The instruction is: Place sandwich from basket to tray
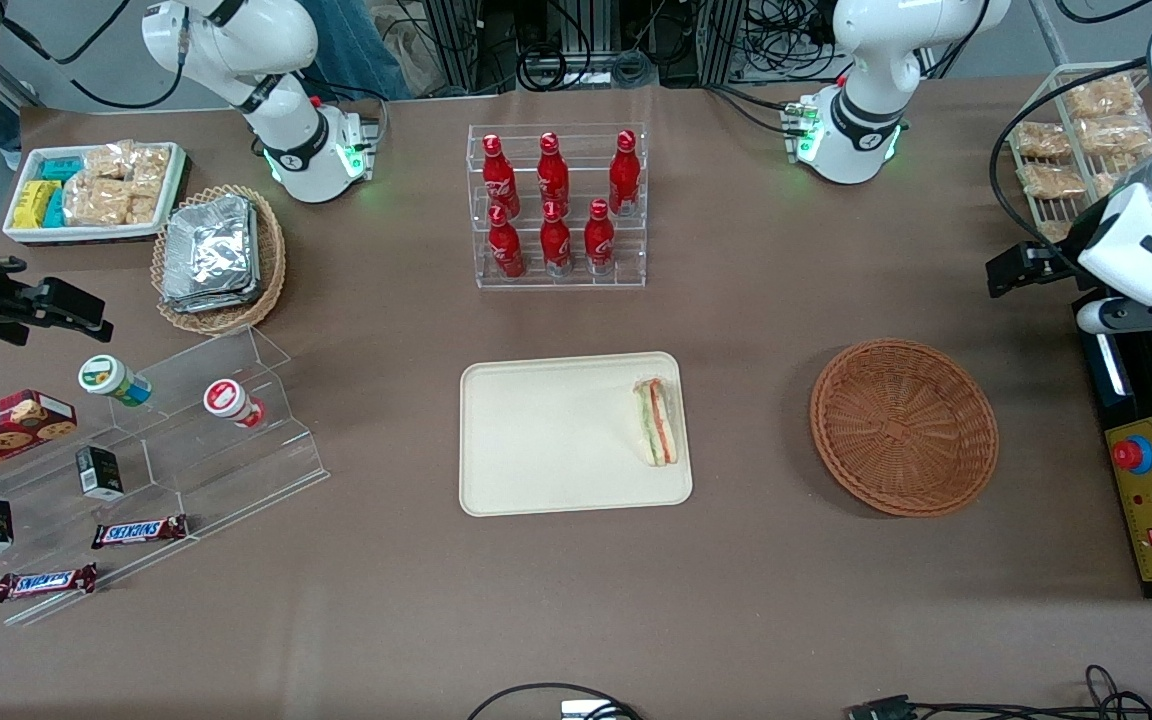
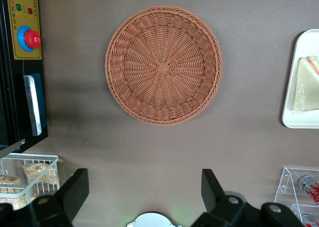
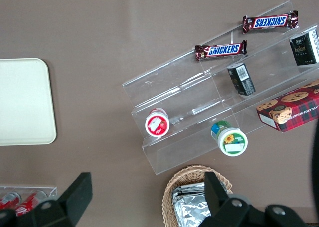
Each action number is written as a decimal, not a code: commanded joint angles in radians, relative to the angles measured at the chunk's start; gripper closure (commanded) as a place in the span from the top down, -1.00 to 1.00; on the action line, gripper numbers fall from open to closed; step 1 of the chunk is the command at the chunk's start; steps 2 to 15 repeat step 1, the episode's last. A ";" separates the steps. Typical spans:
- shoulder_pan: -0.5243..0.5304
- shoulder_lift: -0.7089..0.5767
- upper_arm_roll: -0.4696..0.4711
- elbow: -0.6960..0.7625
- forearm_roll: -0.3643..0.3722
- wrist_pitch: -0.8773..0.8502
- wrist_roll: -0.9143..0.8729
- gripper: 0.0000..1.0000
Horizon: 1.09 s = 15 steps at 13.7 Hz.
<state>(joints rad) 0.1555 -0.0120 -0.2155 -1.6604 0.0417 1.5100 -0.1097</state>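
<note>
On the tray [image 1: 546,440], at the edge toward the working arm, the sandwich [image 1: 658,420] is seen lying on its side, so the placing looks done. The basket [image 2: 163,65] is left with nothing in it, and it is directly under the gripper [image 2: 144,189], which is held high above the table near the working arm's end, well apart from the sandwich. The two black fingers [image 2: 75,189] are spread wide with nothing between them. The sandwich is judged to be light and soft, its clear wrap slick and its bread easily crushed. Were it to be taken up again, the two flat bread faces would be pinched gently, near the thick crust end, not at the thin tip.
</note>
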 commanded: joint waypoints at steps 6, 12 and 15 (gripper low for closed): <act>-0.005 -0.010 0.007 -0.012 -0.014 0.012 0.010 1.00; -0.005 -0.010 0.007 -0.012 -0.014 0.012 0.010 1.00; -0.005 -0.010 0.007 -0.012 -0.014 0.012 0.010 1.00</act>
